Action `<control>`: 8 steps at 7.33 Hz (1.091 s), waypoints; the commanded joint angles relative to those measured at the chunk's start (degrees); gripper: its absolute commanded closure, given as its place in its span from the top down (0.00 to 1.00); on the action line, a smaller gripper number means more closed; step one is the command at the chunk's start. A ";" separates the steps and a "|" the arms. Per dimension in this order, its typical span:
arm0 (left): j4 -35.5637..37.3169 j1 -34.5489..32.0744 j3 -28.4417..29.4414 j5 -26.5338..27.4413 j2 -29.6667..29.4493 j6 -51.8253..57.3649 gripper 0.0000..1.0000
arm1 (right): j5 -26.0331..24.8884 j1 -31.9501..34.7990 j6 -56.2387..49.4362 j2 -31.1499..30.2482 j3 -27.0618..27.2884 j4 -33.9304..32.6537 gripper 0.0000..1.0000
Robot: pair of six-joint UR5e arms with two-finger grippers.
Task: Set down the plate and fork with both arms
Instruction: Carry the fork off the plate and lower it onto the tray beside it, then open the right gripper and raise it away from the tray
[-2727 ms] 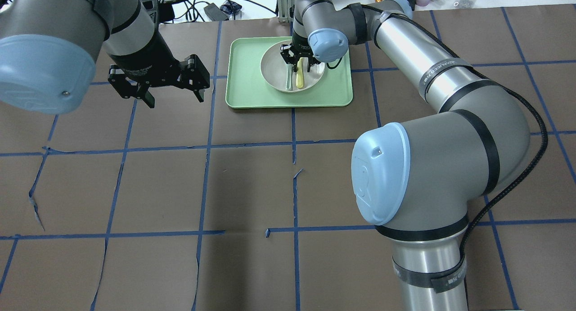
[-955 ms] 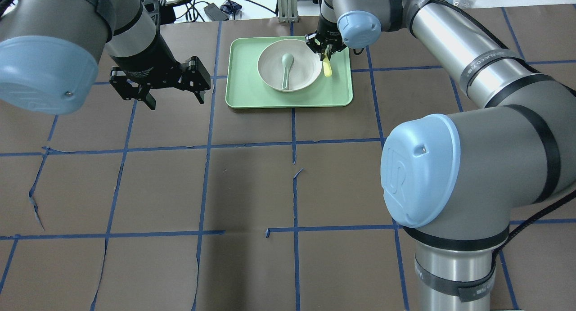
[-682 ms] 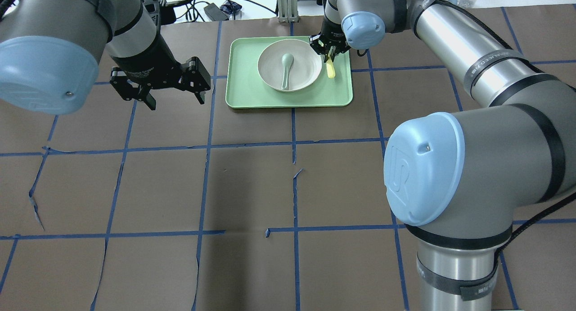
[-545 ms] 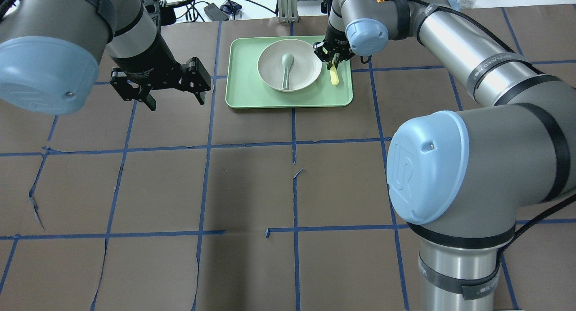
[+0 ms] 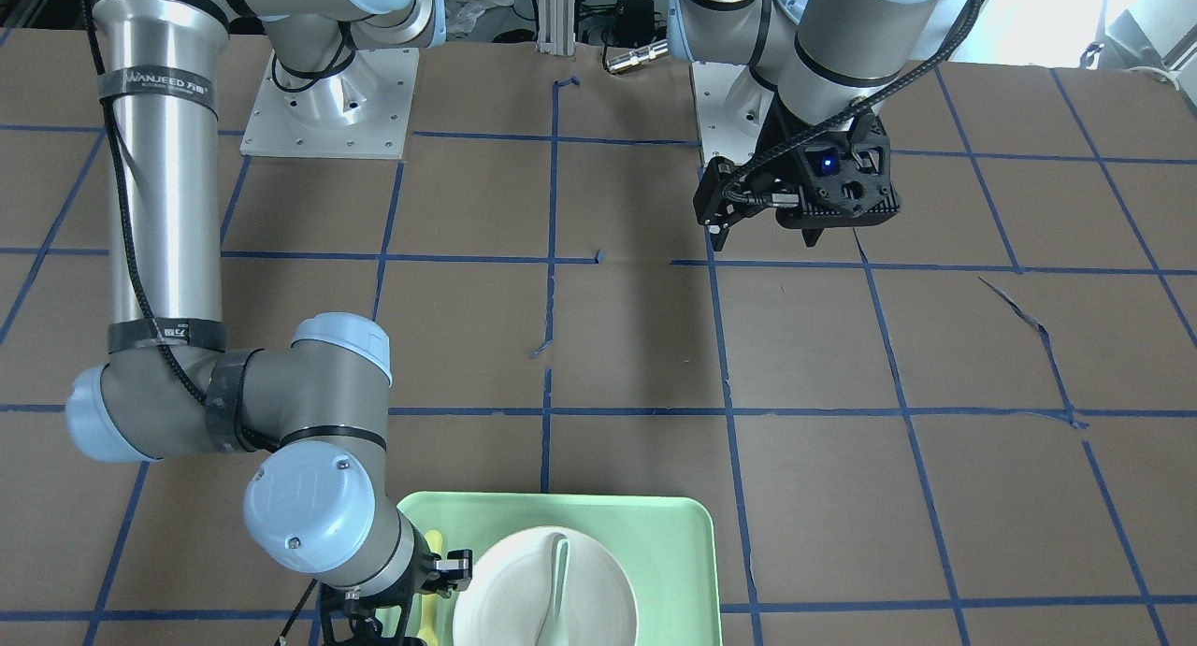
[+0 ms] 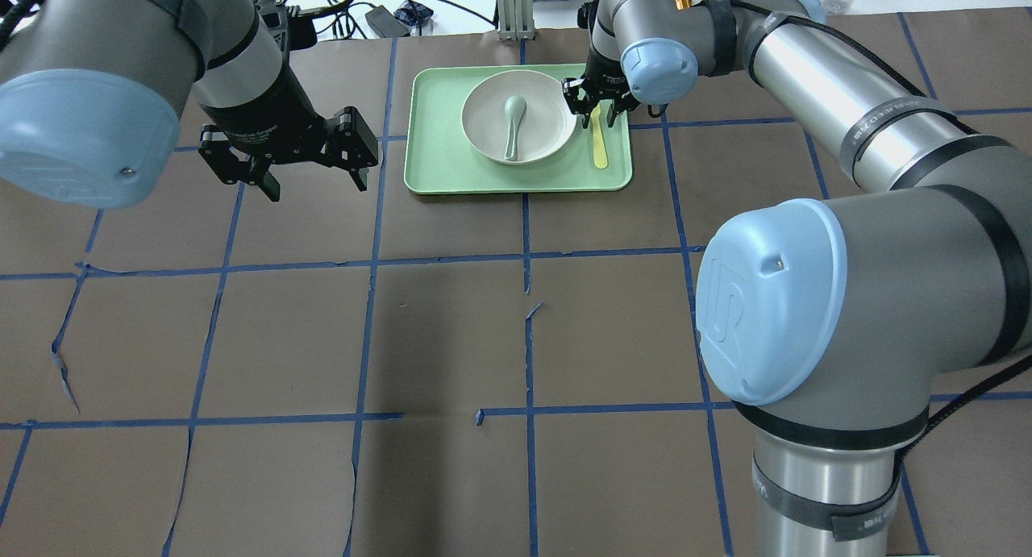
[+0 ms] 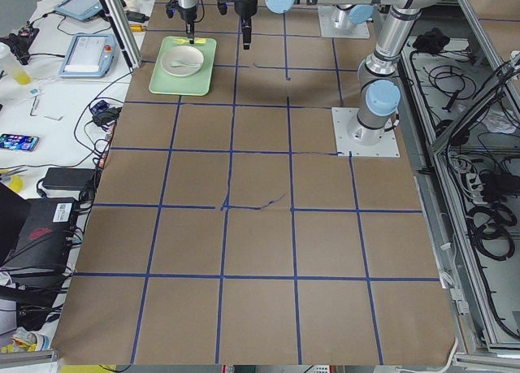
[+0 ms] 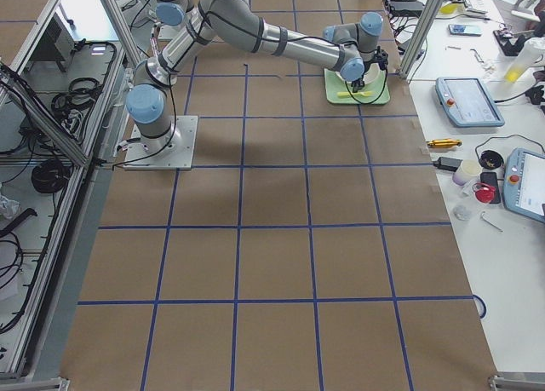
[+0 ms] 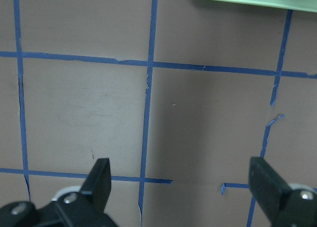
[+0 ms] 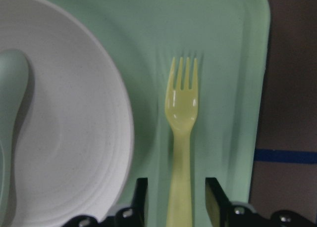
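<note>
The yellow fork point(image 6: 599, 142) lies flat on the light-green tray point(image 6: 435, 166), just right of the round white plate point(image 6: 484, 110). In the right wrist view the fork point(image 10: 181, 118) points its tines away from me. My right gripper point(image 6: 597, 110) is open and low over the fork's handle end, with a finger point(image 10: 139, 200) on each side and not touching it. A grey-green spoon point(image 6: 511, 126) lies in the plate. My left gripper point(image 6: 314, 178) is open and empty, hovering above the table left of the tray.
The tray stands at the table's far edge. Cables and a metal post point(image 6: 508, 9) lie beyond it. The brown table cover point(image 6: 451, 331) has blue tape lines and some tears. In the front-facing view the left gripper point(image 5: 765, 239) hangs near its base.
My right gripper carried the fork out of the plate to the right, lowered it onto the tray and opened. The fork now lies free. The left arm has barely moved.
</note>
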 commanded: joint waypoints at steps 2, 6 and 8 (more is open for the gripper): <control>0.00 0.00 -0.15 0.00 0.04 0.00 1.00 | -3.85 -0.54 -1.51 -12.06 6.95 2.38 1.00; -0.09 0.00 -0.24 0.18 0.30 0.00 1.00 | -3.87 -2.65 -0.90 -42.90 31.11 9.76 1.00; -0.17 0.00 -0.24 0.26 0.66 0.00 1.00 | -4.83 -2.65 -0.54 -48.31 31.78 16.33 1.00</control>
